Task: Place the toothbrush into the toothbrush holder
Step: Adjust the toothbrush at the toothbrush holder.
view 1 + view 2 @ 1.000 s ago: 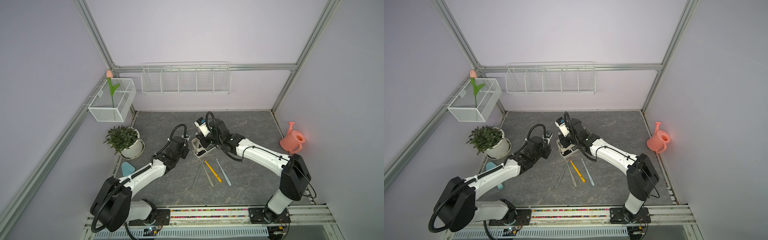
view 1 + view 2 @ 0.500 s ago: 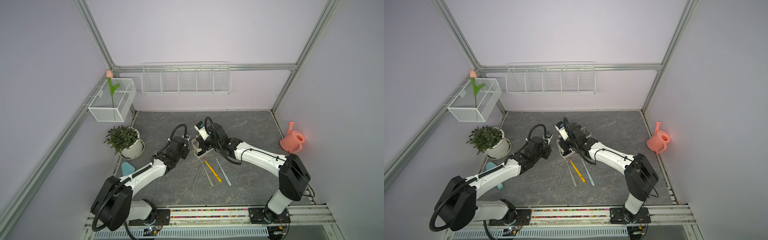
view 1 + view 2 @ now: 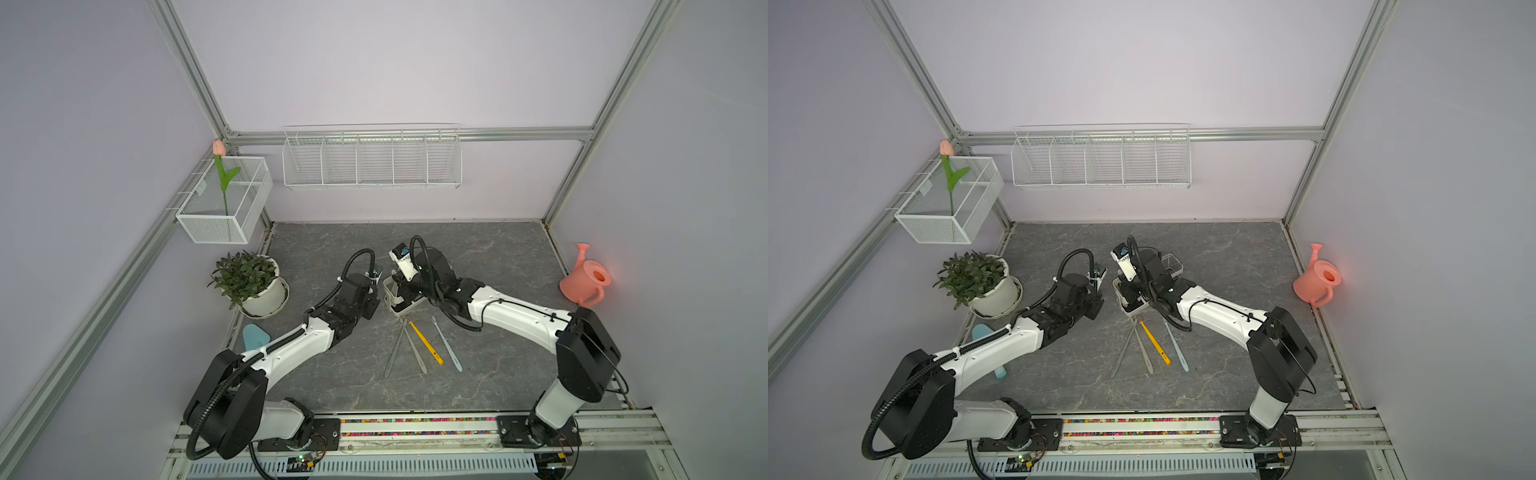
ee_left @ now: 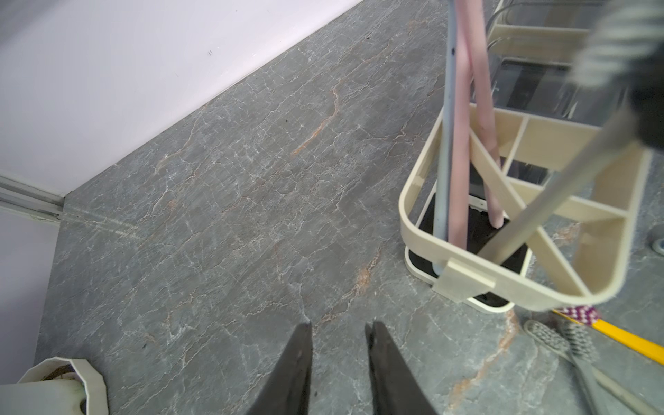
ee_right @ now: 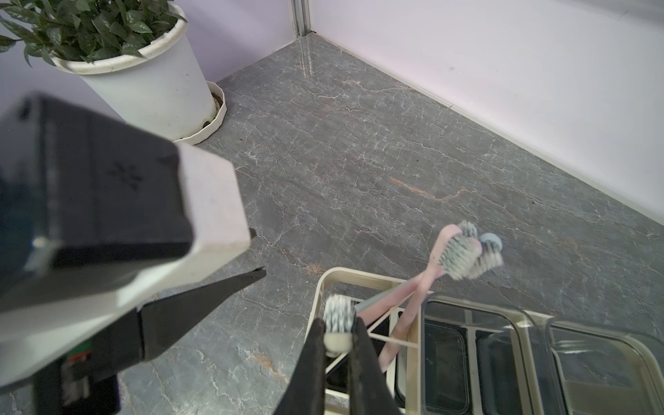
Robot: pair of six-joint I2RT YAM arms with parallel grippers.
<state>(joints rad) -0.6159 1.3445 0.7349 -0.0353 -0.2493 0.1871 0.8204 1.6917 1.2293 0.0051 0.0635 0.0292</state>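
Grey marbled worktop [image 3: 478,257]: my right hand [image 5: 337,321] grips a toothbrush [image 4: 549,197] by its head, with the handle already inside the toothbrush holder's [image 4: 405,219] end compartment; only release is left. Left hand [image 4: 337,330] part-open, empty.

Leafy green plant in a round white pot [image 3: 249,279]; white wire-mesh box [image 3: 216,229] just behind it; coral plastic watering can [image 3: 582,283] well apart.

The grey-handled toothbrush [image 5: 337,318], striped bristles up, sits tilted and clamped in the right gripper [image 5: 338,323], its handle slanting into the end compartment of the cream toothbrush holder [image 4: 407,219] just below.
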